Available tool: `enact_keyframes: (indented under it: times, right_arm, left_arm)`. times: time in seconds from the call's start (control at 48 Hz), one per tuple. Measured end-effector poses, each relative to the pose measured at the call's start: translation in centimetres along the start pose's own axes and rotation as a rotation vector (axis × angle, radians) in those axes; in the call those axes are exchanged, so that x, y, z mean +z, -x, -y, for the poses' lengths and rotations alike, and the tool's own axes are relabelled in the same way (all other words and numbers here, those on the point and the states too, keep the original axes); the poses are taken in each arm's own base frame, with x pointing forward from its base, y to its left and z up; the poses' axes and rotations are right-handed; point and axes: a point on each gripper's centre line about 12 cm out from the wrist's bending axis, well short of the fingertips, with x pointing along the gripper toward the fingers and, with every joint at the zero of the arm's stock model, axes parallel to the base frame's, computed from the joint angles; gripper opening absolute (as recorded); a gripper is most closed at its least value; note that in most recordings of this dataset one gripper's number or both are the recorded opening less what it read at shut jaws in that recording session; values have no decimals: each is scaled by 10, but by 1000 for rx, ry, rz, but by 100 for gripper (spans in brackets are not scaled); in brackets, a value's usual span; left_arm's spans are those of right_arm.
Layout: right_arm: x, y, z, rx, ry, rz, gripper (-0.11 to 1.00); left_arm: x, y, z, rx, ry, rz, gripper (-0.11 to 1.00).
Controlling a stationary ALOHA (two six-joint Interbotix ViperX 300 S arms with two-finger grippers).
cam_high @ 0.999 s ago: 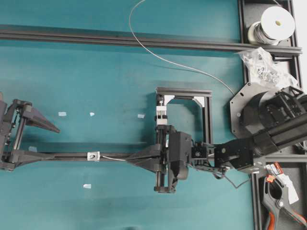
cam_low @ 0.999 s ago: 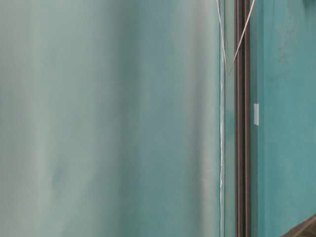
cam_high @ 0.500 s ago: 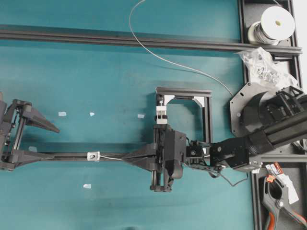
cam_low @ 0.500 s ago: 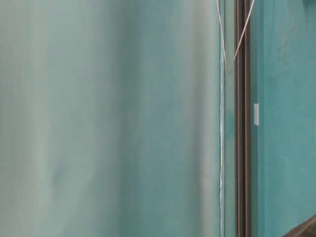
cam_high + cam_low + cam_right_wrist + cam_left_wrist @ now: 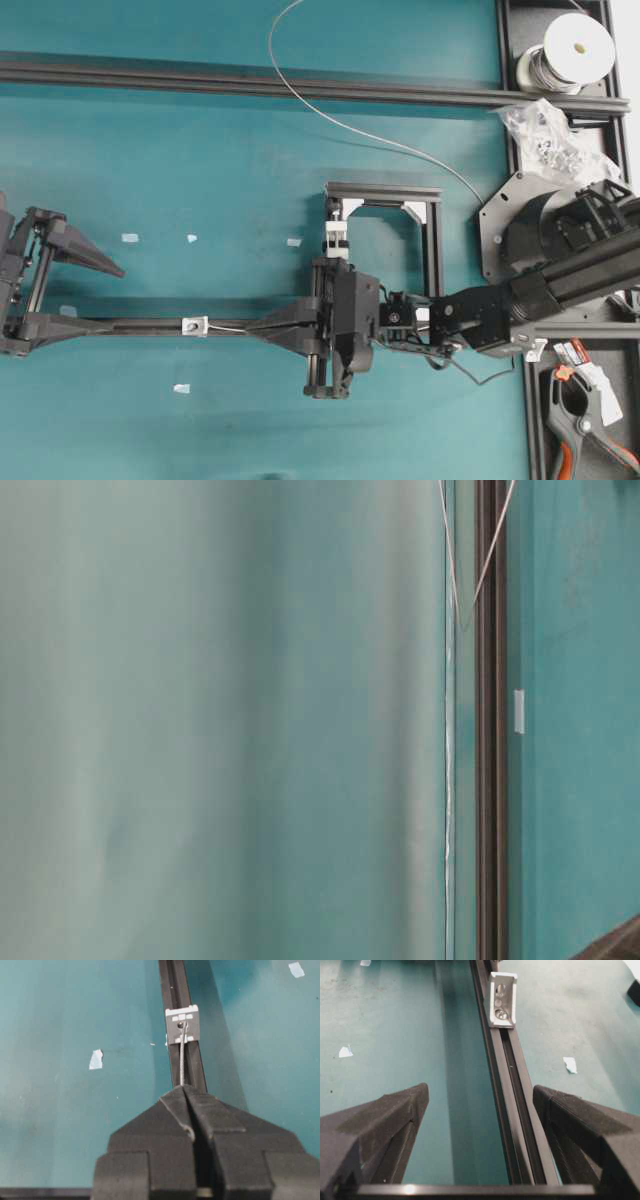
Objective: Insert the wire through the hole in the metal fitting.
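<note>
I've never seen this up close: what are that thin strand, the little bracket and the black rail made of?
The wire looks like bare grey metal, with a faintly twisted sheen. The metal fitting seems to be matte silvery cast metal with dull highlights. The rail is probably black-coated aluminium extrusion, judging by its slotted profile.

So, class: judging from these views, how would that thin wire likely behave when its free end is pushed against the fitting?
The wire probably holds short spans fairly straight: its stub juts from the shut right claw to the metal fitting. Over length it likely flexes, as the long run curves loosely. Pushed hard, it may buckle.
</note>
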Motion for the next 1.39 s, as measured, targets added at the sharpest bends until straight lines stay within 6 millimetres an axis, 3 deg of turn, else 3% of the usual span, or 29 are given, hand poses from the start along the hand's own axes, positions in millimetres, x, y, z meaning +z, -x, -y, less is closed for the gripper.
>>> enact_keyframes:
  times: [1.395]
  right_arm:
    - [11,-38,-3,22,45,72,1]
  left_arm:
    - [19,-31,3,0,0,29,60]
